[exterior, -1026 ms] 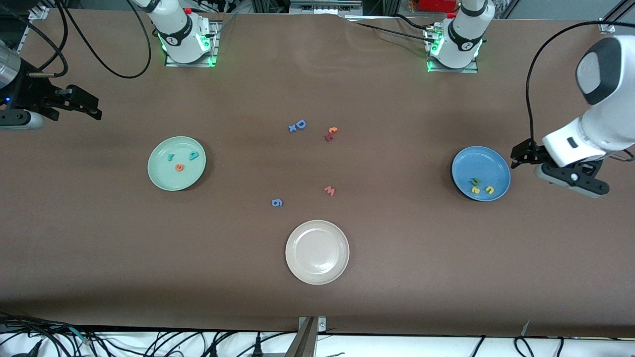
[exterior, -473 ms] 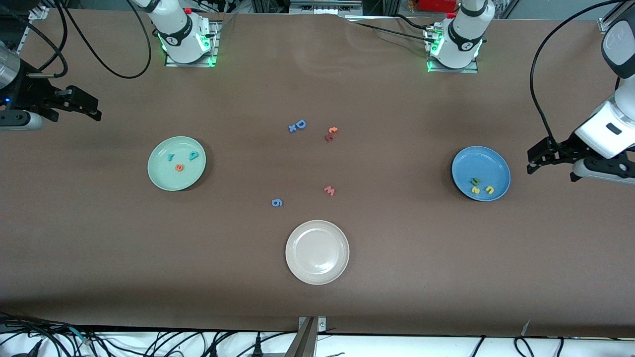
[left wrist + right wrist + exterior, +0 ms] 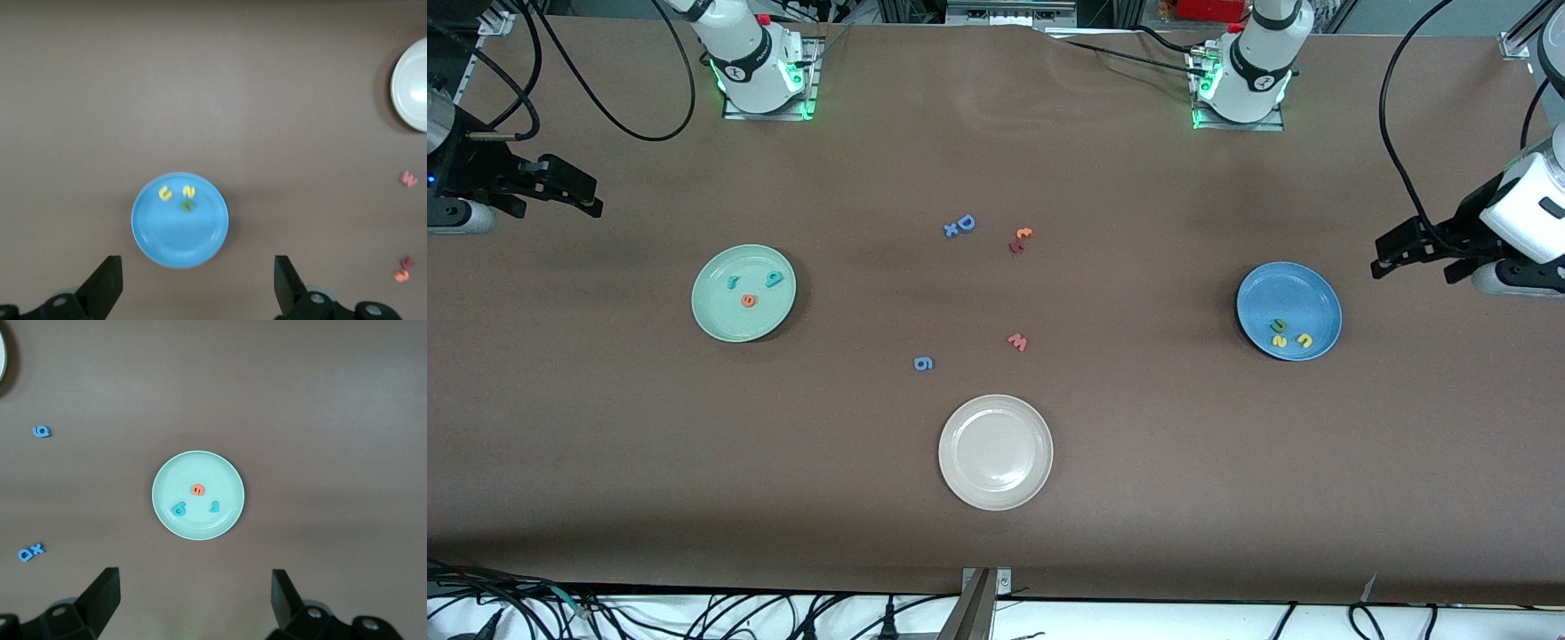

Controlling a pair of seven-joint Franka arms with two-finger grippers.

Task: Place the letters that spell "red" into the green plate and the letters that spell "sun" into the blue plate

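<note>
Both hands hang wide and empty — left hand (image 3: 1392, 253) near the blue plate (image 3: 1303, 284) holding s, n, u, right hand (image 3: 583, 191) near the green plate (image 3: 716, 320) holding r, e, d.

Brown table (image 3: 1138, 498): plates (image 3: 995, 452), foam letters (image 3: 1017, 341).

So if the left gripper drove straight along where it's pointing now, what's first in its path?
Most likely the blue plate, which sits centred between the open jaws of the left gripper in its wrist view. Depth is unclear, so bare table may come first.
</note>
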